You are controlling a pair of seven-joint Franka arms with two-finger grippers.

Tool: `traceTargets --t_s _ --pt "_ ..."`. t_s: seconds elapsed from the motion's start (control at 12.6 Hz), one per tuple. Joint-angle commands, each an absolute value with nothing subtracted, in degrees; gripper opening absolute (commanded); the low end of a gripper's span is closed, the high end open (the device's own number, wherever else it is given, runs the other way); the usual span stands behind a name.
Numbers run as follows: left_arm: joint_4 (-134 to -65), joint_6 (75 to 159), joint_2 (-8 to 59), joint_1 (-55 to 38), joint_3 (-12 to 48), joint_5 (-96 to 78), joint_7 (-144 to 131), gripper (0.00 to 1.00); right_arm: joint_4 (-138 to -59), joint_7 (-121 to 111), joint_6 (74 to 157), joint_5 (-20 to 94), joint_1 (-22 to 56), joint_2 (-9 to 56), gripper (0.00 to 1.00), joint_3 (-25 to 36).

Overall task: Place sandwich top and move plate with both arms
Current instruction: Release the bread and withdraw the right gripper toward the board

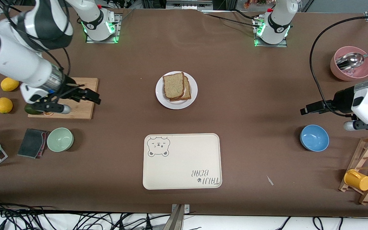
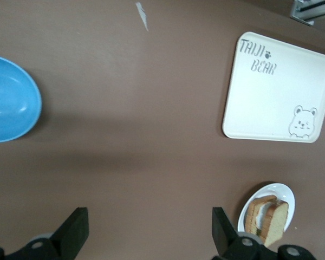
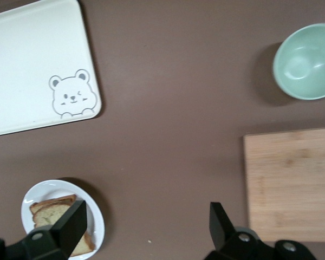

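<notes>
Seen from the front, the sandwich top [image 1: 173, 85] already lies stacked on the plate [image 1: 161, 95], farther from the camera than the tray [image 1: 182, 161]. The right end effector [image 1: 86, 95] hangs over the cutting board [image 1: 82, 110]; the left end effector [image 1: 310, 108] hangs above the blue bowl [image 1: 314, 137]. Both wrist views show fingers spread, empty. Uneven bimanual lifting could tilt the plate and slide the bread off.

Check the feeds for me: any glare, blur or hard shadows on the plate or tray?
Front view: sharp, evenly lit, plate and bear tray glare-free. Left wrist view: soft shadow band on the tablecloth, sandwich slightly blurred. Right wrist view: clear, soft shadow beside the green bowl.
</notes>
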State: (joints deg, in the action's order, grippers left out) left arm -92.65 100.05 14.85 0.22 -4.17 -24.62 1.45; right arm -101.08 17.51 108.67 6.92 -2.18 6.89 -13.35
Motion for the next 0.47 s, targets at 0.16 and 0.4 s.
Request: traceTargets --t_s 0.16,0.4 --pt "-97.55 101.95 16.61 0.88 -4.13 -34.79 11.76 1.0 -94.5 12.59 101.35 3.69 -2.02 6.94 1.0 -8.62" --pt "-100.28 102.48 18.79 0.53 -4.13 -42.16 22.09 1.0 -91.33 12.74 96.95 3.6 -2.28 6.94 1.0 -7.12"
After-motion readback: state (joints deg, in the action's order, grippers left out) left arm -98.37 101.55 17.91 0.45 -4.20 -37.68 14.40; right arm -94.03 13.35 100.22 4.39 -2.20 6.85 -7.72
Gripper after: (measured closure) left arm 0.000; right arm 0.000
